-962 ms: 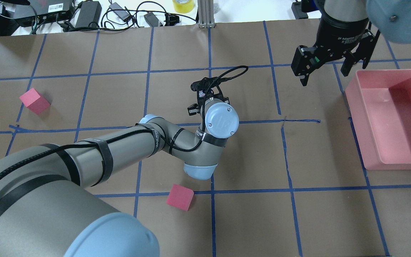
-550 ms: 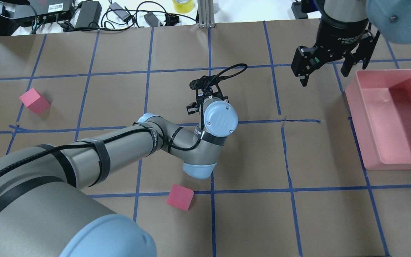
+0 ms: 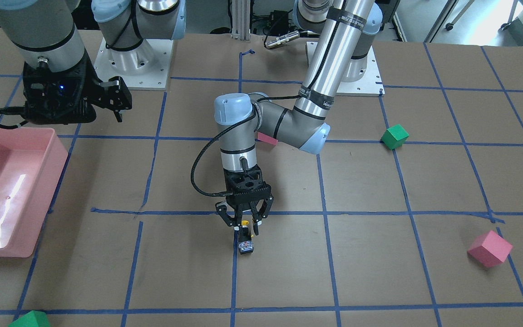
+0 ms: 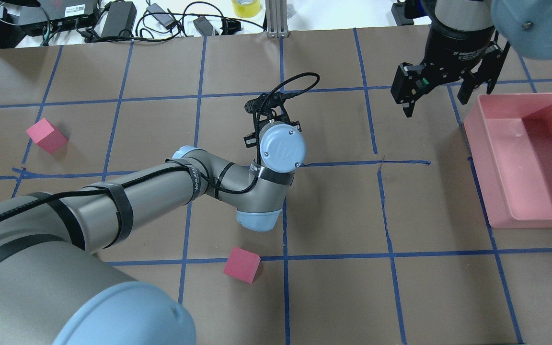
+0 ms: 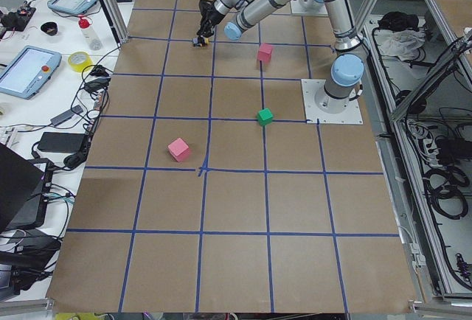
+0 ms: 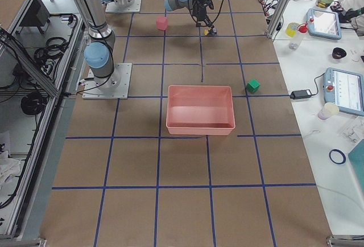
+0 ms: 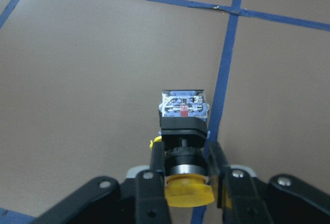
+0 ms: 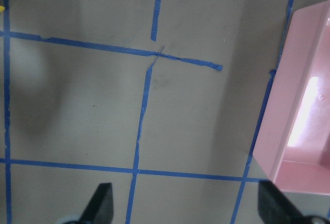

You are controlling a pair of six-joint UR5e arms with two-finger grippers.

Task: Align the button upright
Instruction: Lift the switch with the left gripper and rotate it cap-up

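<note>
- Front-facing view: the left arm [image 3: 239,154] points down at a slant over the middle of the table [image 3: 379,272]. The left jaws are closed on the button [image 3: 245,240], yellow cap up and silvery block down, beside a blue tape line [image 3: 234,281]. Whether the block touches the table is hard to tell.
- Overhead view: the left arm's wrist hides the button. The right jaws hang spread wide, holding nothing, near the pink bin [image 4: 525,106].
- Left wrist view: the fingers [image 7: 154,172] pinch the button's black body. The cap is nearest the camera, and the block is farthest, just beside the tape line.
- Right wrist view: the fingertips [image 8: 103,203] stand far apart above the table, with the bin at the right.
</note>
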